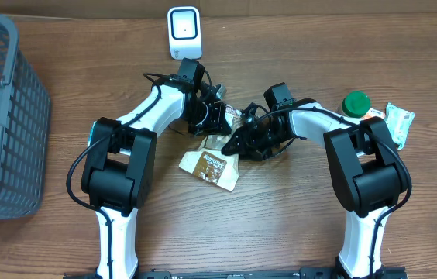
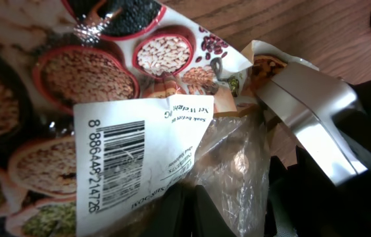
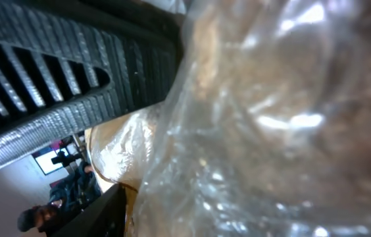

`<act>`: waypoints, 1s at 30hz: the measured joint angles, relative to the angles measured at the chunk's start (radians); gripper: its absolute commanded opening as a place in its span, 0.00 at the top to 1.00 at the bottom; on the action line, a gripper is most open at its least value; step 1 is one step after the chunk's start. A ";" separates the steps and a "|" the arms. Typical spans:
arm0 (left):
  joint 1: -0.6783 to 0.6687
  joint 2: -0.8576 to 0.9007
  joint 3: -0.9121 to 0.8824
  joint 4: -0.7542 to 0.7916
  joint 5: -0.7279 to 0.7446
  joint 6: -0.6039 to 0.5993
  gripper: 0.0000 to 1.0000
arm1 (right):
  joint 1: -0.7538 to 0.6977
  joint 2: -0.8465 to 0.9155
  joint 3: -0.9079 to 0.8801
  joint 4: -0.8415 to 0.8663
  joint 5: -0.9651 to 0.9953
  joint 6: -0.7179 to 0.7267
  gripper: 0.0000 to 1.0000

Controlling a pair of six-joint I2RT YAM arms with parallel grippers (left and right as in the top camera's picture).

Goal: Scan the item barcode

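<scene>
Grain packet (image 2: pixel 93 79) is pinched at its clear plastic by the clenched left gripper (image 2: pixel 189 210); the right gripper's (image 1: pixel 240 141) hold cannot be told.

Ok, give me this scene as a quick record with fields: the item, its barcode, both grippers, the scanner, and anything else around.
item: packet printed with bowls of grains and beans, between the two grippers
barcode: on a white label, facing the left wrist camera
left gripper: shut on the packet's clear plastic
right gripper: pressed against the plastic, grip unclear
scanner: white, beyond both arms
other: grey basket at left, green-capped bottle at right
</scene>
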 measured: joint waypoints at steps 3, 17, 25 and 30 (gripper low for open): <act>0.000 0.000 0.000 0.000 0.000 0.000 0.96 | -0.011 0.000 0.000 -0.042 0.022 0.002 0.62; -0.001 0.000 0.000 -0.006 0.000 -0.007 0.96 | -0.162 0.000 0.047 -0.166 0.068 -0.085 0.56; 0.000 0.000 0.000 -0.008 -0.001 -0.007 0.96 | -0.153 0.000 0.055 -0.156 0.068 -0.094 0.50; 0.000 0.000 0.000 -0.008 -0.001 -0.007 0.96 | -0.129 0.000 0.031 -0.110 0.031 -0.050 0.47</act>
